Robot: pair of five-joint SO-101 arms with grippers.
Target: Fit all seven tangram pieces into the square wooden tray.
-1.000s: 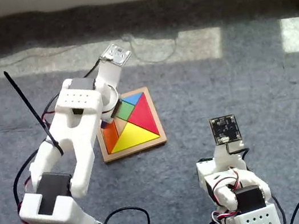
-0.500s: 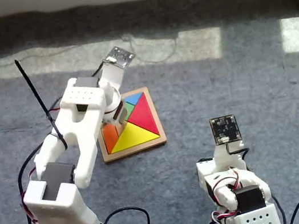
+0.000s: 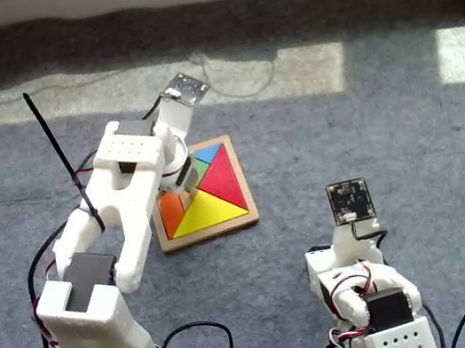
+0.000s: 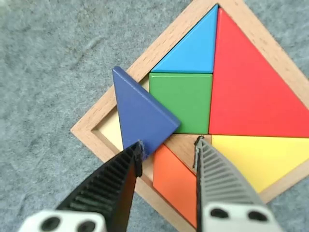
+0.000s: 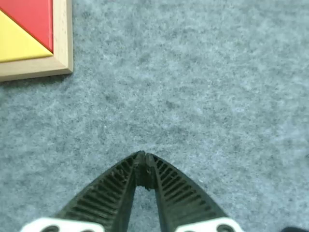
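The left gripper (image 4: 168, 143) hangs over the square wooden tray (image 4: 83, 129) with its jaws apart and nothing between them. One fingertip (image 4: 138, 147) sits right at a corner of the dark blue triangle (image 4: 140, 113), though I cannot tell whether it touches. That triangle lies tilted and not seated: one point overhangs the tray's rim and its opposite edge rests on the green square (image 4: 181, 101). Bare tray floor shows beside and under it. Beyond the green square, the light blue triangle (image 4: 193, 46), the large red triangle (image 4: 251, 92) and the large yellow triangle (image 4: 256, 157) lie flat in the tray. An orange piece (image 4: 174, 181) lies just beneath the gripper. The tray rests on the grey carpet-like tabletop (image 3: 384, 111), with the left arm (image 3: 125, 202) stretched over its far left corner. The right gripper (image 5: 144, 157) is pressed together, empty, low over bare grey surface. It is well apart from the tray, one corner of which lies farther off.
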